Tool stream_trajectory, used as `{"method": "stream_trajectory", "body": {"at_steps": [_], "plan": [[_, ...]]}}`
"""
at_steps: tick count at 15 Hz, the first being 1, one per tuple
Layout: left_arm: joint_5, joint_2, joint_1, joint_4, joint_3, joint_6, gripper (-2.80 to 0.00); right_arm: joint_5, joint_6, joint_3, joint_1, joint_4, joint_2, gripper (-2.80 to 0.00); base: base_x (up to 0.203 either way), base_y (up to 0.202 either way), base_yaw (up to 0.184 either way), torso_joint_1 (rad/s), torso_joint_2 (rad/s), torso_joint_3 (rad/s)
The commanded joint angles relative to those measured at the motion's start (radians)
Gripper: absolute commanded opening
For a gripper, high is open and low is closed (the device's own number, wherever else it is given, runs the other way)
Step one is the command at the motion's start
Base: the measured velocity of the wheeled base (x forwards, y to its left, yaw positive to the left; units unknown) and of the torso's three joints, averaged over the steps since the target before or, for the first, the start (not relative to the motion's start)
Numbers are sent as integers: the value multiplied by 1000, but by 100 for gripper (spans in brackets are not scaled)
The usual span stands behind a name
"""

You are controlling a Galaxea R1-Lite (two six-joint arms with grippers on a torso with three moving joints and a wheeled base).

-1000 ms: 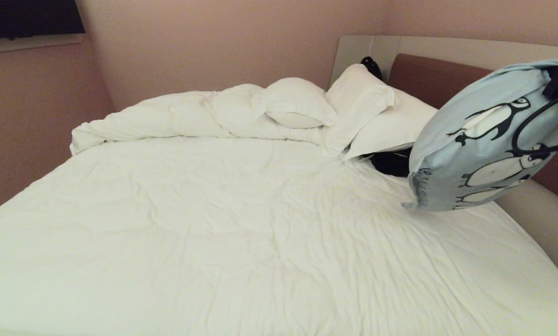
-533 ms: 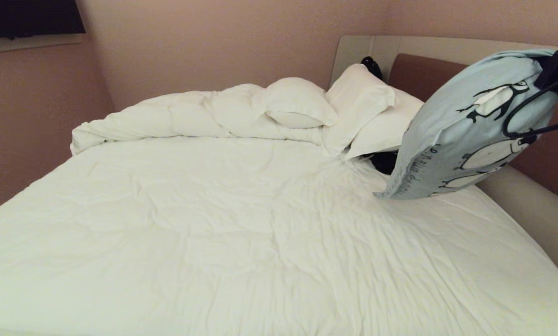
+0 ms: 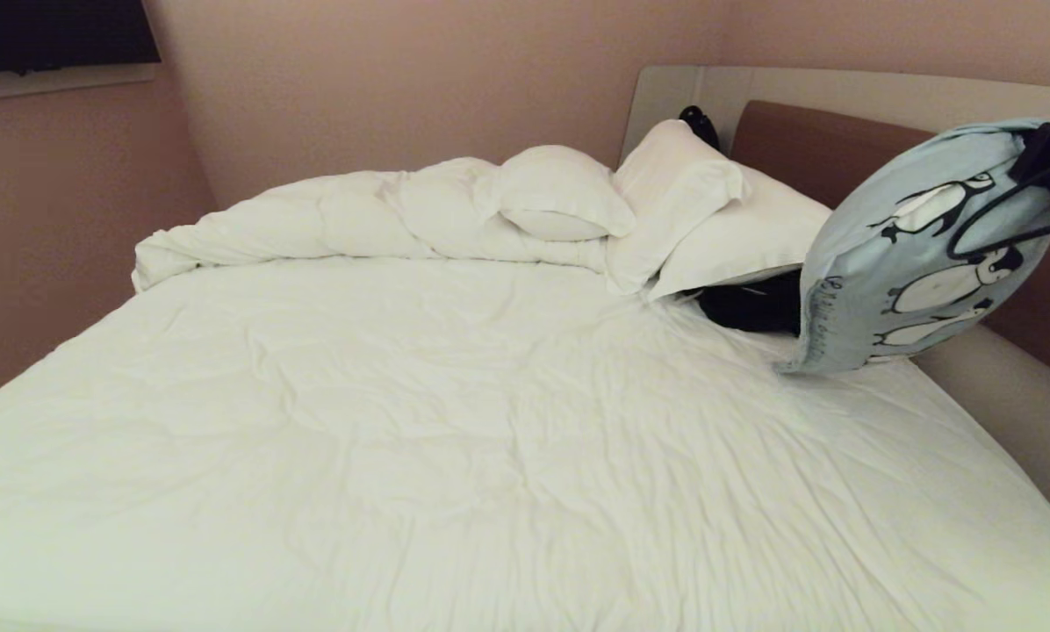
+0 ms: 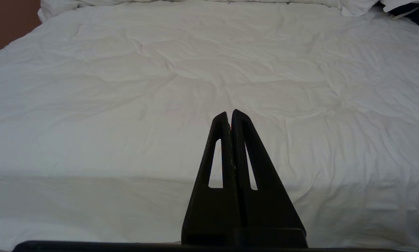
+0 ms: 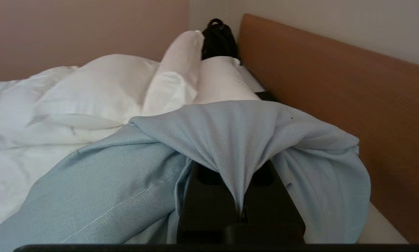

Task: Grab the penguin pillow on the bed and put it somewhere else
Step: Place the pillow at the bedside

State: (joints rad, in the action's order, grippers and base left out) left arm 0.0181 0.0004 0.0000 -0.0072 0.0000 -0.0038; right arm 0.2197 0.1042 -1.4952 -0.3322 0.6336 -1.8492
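Observation:
The penguin pillow, light blue with black-and-white penguins and dark lettering along its lower edge, hangs in the air at the right side of the bed, in front of the brown headboard. My right gripper is shut on its upper corner. In the right wrist view the blue cloth is bunched and pinched between the black fingers. The pillow's lower corner hangs just above the sheet. My left gripper is shut and empty, low over the near part of the sheet.
White pillows and a rumpled duvet lie along the far side. A black bag sits under the right white pillow, close to the hanging pillow. Another dark object stands at the headboard corner. Pink walls close in at left and back.
The hanging pillow swung left over the bed half a second ago and has swung back right toward the headboard. My right gripper stays clamped on its corner. The left arm has not moved.

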Motion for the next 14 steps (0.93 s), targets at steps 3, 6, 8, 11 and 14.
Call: {"method": "stream_trajectory", "body": {"at_steps": [3,6,8,11,14], "plan": [[0,0,0,0,0,-1,-280,3,2,-86,-8,0,-81,-280,0,0,0,0,0,0],[0,0,0,0,0,-1,-280,16,5,-134,-8,-1,-117,-280,0,0,0,0,0,0],[0,0,0,0,0,-1,-280,17,6,-169,-14,-2,-151,-280,0,0,0,0,0,0],[0,0,0,0,0,-1,-280,16,6,-191,-43,-2,-225,-280,0,0,0,0,0,0],[0,0,0,0,0,-1,-280,18,2,-172,-93,-4,-333,-280,0,0,0,0,0,0]]}}
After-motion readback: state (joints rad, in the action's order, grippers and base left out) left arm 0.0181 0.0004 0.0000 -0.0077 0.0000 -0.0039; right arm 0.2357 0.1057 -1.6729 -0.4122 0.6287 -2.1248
